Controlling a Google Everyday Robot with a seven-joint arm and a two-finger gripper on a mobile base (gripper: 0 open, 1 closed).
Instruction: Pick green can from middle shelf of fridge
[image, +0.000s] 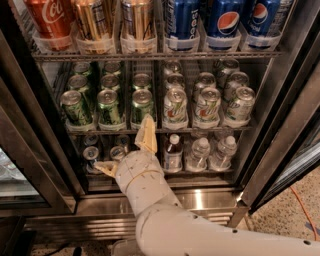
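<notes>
The fridge (35, 150) stands open in front of me. Its middle shelf (200, 129) holds dark green cans in three lanes on the left; the front ones are the left (75, 107), middle (109, 106) and right green can (142, 105). My gripper (126, 150) is open and empty, just below the shelf's front edge. Its upper finger (147, 133) points up in front of the right green can's base. Its other finger (104, 168) sticks out to the left at the bottom shelf. The white arm rises from the lower right.
White cans with green-red print (207, 104) fill the right lanes of the middle shelf. Red, gold and blue cans (222, 20) stand on the top shelf. Small bottles (200, 152) and cans (91, 155) sit on the bottom shelf. The glass door (290, 135) hangs open at right.
</notes>
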